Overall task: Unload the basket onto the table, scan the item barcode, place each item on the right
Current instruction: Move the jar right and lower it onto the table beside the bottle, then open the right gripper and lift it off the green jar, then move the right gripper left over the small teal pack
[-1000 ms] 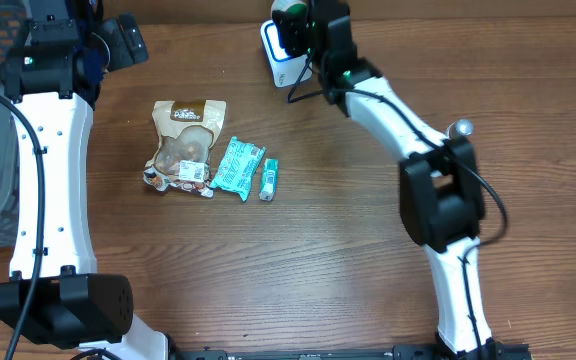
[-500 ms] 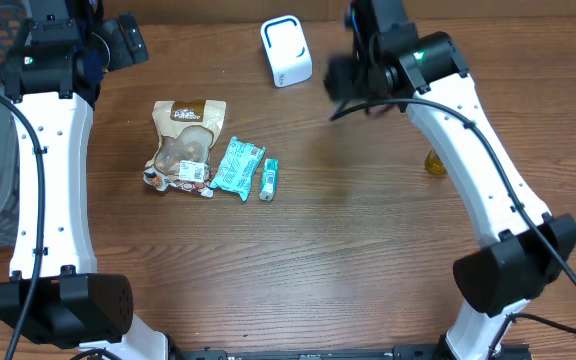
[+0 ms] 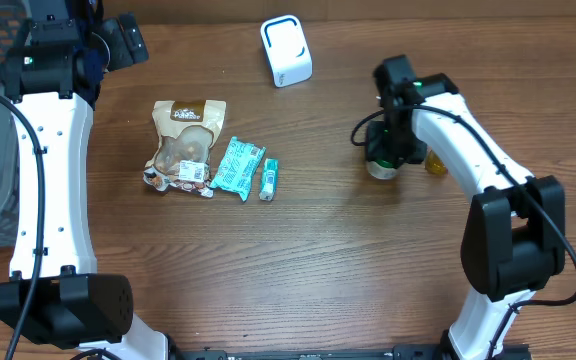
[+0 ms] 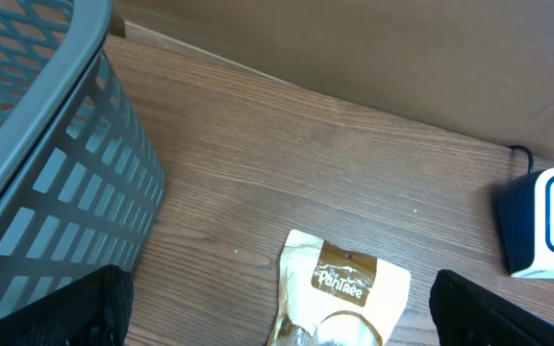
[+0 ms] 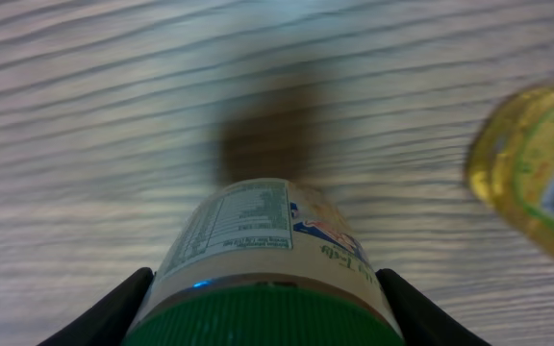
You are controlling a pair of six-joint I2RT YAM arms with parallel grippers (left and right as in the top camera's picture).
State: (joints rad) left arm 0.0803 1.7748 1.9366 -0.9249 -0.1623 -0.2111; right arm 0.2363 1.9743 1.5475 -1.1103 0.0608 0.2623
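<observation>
The green-capped bottle (image 5: 258,245) with a white printed label sits clamped at its cap in the right gripper (image 3: 384,150), to the right of and nearer than the white box-shaped barcode scanner (image 3: 286,50); I cannot tell whether its base touches the wooden table (image 3: 318,260). A round yellow jar (image 3: 436,162) lies just beyond it, farther right of the scanner. Left of the scanner lie 3 items: a brown snack pouch (image 3: 186,138), a teal packet (image 3: 238,164) and a small green tube (image 3: 268,180). Farther left, the left gripper (image 3: 126,40) hangs with its 2 fingers spread wide beside a grey mesh basket (image 4: 37,144).
</observation>
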